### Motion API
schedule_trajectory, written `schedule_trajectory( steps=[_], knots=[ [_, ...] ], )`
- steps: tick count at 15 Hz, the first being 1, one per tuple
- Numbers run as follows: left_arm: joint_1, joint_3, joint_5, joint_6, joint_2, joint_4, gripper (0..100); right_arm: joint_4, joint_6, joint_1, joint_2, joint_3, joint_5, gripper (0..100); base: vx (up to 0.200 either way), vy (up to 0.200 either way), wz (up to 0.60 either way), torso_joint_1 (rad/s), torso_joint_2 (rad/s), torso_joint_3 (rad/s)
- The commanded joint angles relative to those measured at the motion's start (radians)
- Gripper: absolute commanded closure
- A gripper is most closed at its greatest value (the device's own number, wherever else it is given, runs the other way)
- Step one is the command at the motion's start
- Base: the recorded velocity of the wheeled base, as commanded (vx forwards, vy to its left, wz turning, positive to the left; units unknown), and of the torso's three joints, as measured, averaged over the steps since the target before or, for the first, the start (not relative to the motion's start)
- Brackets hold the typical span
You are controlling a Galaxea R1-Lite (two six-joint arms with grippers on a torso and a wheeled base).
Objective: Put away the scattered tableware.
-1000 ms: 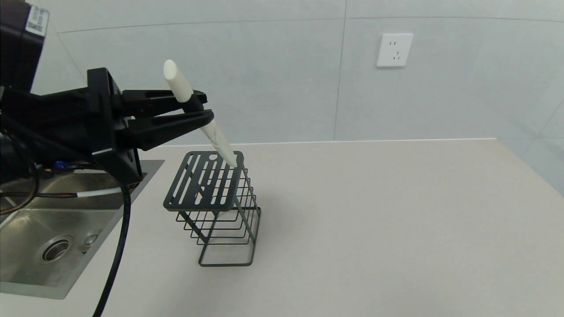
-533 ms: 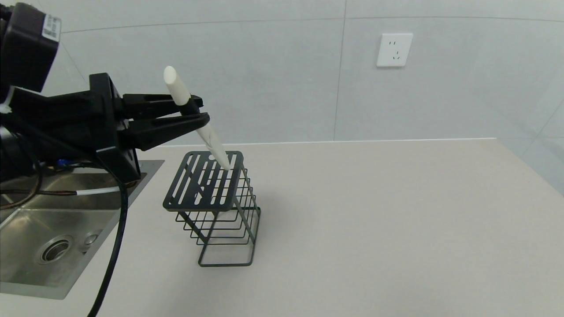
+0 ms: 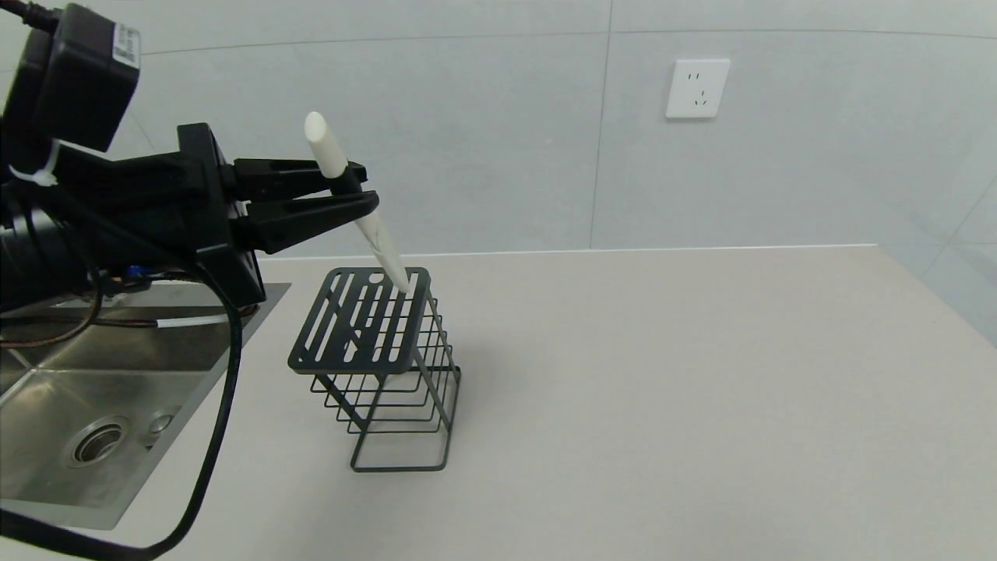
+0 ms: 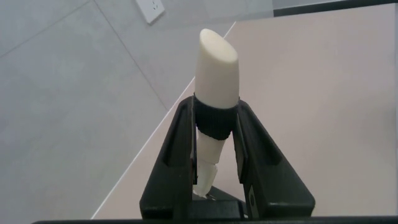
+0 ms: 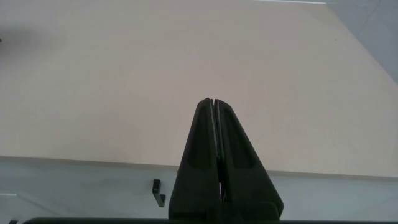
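Note:
My left gripper [image 3: 352,189] is shut on a white knife [image 3: 354,201] with a cream handle and a black collar, held tilted. The knife's tip rests at the slotted top of a black wire rack [image 3: 378,366], near its far right corner. In the left wrist view the cream handle of the knife [image 4: 216,71] sticks up between the two black fingers [image 4: 177,149] of the left gripper [image 4: 214,124]. My right gripper [image 5: 216,121] is shut with nothing in it, over the beige countertop [image 5: 186,68].
A steel sink [image 3: 86,405] with a drain lies at the left, set into the beige countertop [image 3: 662,389]. A black cable [image 3: 218,436] hangs from the left arm over the counter's edge. A white wall socket [image 3: 698,87] sits on the grey wall behind.
The left arm has shifted slightly; the knife's tip moved left along the rack's top and then up a little toward its far right corner. The knife stands somewhat steeper now.

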Motion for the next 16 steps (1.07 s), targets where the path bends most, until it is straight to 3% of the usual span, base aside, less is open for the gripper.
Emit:
schedule_trajectory(
  steps=[1, 16],
  knots=[
    [0.0, -0.003, 0.0, 0.0, 0.018, -0.001, 100, 0.001, -0.001, 0.0, -0.005, 0.0, 0.001, 100, 0.0, 0.0, 0.0, 0.0, 0.0, 0.0],
    [0.017, 0.008, 0.0, 0.0, 0.035, 0.001, 100, 0.001, -0.002, 0.003, -0.01, 0.0, 0.001, 100, 0.0, 0.0, 0.0, 0.0, 0.0, 0.0]
  ],
)
